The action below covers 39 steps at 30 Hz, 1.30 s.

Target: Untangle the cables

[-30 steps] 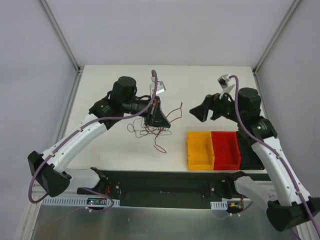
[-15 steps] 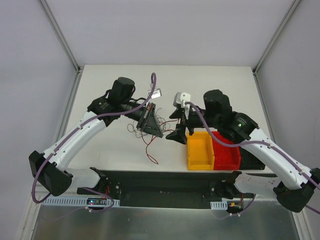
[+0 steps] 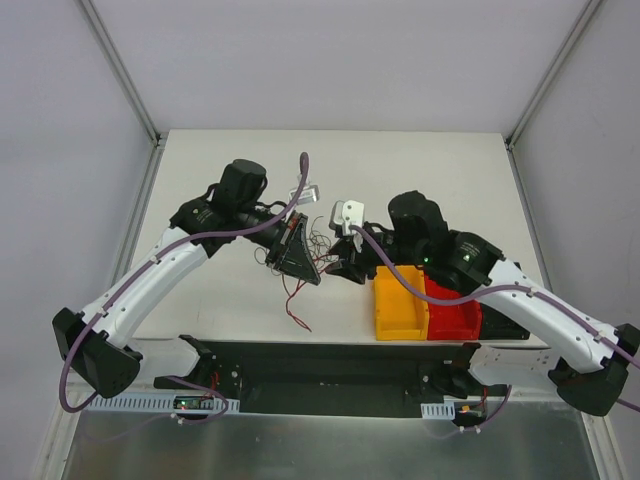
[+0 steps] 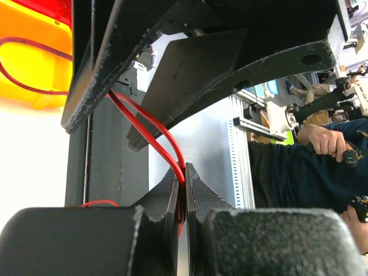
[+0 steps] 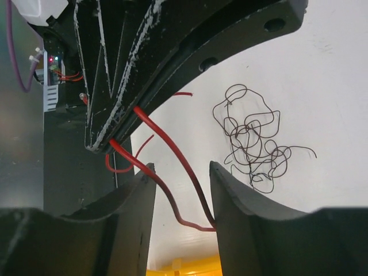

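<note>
The cables are a thin red wire and a dark scribbly tangle [image 5: 250, 144] lying on the white table. My left gripper [image 4: 185, 172] is shut on the red cable [image 4: 146, 129], which loops up from its fingertips. In the top view the left gripper [image 3: 303, 262] holds the wire above the table, and a red tail [image 3: 293, 312] hangs toward the near edge. My right gripper [image 3: 335, 268] is right beside it. Its jaws [image 5: 181, 190] stand apart, with two strands of the red cable [image 5: 167, 149] running between the fingers, one touching the right finger.
A yellow bin [image 3: 400, 325] and a red bin [image 3: 455, 322] stand side by side just right of the grippers, under the right arm. A black rail [image 3: 330, 365] runs along the table's near edge. White frame posts stand at the far corners.
The right arm swung from the back right over to the left gripper, and its jaws narrowed around the red cable. The left gripper drifted slightly left and nearer, still gripping the wire.
</note>
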{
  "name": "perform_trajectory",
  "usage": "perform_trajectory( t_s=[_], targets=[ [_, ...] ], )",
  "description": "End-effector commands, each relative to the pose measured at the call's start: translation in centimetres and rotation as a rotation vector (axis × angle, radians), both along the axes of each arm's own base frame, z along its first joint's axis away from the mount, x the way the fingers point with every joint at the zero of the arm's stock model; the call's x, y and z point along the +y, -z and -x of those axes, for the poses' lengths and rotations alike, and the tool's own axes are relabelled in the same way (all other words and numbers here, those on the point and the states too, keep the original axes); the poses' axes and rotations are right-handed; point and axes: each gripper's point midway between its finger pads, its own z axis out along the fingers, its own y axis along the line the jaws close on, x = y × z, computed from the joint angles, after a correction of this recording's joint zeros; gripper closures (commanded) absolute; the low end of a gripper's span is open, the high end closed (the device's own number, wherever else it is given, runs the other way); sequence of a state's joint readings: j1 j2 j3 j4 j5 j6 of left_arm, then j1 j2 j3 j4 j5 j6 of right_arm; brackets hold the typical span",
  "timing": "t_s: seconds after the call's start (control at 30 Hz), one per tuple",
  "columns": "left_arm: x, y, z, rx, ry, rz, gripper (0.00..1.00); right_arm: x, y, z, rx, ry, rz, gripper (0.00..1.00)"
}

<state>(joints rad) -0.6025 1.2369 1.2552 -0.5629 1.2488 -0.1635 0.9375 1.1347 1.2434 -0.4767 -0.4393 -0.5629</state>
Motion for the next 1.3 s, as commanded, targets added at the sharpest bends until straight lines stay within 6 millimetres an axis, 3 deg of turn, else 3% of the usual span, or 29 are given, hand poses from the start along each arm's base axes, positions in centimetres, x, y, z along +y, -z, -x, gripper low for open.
perform_trajectory(
  t_s=[0.0, 0.07, 0.1, 0.2, 0.27, 0.37, 0.47, 0.57, 0.67, 0.77, 0.87, 1.0, 1.1, 1.27],
  targets=[
    [0.4, -0.9, 0.9, -0.055, 0.034, 0.045, 1.0, 0.4, -2.9, -1.8, -0.099, 0.117, -0.124, 0.63],
    [0.3, -0.8, 0.6, -0.073, 0.009, 0.032, 1.0, 0.4, -3.4, -1.8, -0.091, 0.14, -0.165, 0.77],
    [0.3, -0.8, 0.2, -0.089, -0.009, 0.025, 1.0, 0.4, -3.6, -1.7, -0.079, 0.151, -0.185, 0.96],
    [0.3, -1.6, -0.7, -0.15, -0.082, 0.009, 1.0, 0.5, -3.6, -1.7, -0.031, 0.187, -0.24, 1.0],
    [0.4, -3.0, -1.1, -0.204, -0.121, 0.022, 0.71, 0.3, -4.1, -1.9, 0.002, 0.24, -0.292, 1.0],
    [1.0, -4.5, -3.0, -0.327, -0.279, -0.003, 0.4, -1.3, -4.4, -3.0, 0.028, 0.378, -0.346, 1.0],
    [2.3, -6.5, -5.9, -0.462, -0.488, -0.024, 0.22, -4.7, -4.8, -3.9, 0.008, 0.546, -0.376, 1.0],
    [3.8, -8.4, -8.9, -0.549, -0.694, -0.037, 0.11, -9.6, -4.6, -4.5, -0.015, 0.74, -0.337, 1.0],
    [5.3, -9.4, -11.5, -0.613, -0.862, -0.051, 0.07, -15.8, -4.1, -5.0, -0.031, 1.002, -0.272, 1.0],
    [5.4, -9.1, -12.7, -0.648, -0.9, -0.05, 0.07, -21.8, -3.9, -4.0, -0.036, 1.208, -0.225, 1.0],
    [5.3, -7.8, -13.0, -0.674, -0.896, -0.046, 0.07, -27.3, -4.0, -2.4, -0.022, 1.411, -0.188, 1.0],
    [5.5, -5.2, -13.3, -0.691, -0.897, -0.068, 0.07, -32.7, -4.0, -0.4, -0.041, 1.595, -0.108, 1.0],
    [5.8, -4.0, -13.3, -0.704, -0.902, -0.085, 0.07, -33.9, -3.1, 0.2, -0.029, 1.668, -0.044, 1.0],
    [6.2, -2.9, -13.5, -0.717, -0.916, -0.107, 0.07, -33.2, -0.8, 0.5, 0.039, 1.71, 0.054, 1.0]
  ],
)
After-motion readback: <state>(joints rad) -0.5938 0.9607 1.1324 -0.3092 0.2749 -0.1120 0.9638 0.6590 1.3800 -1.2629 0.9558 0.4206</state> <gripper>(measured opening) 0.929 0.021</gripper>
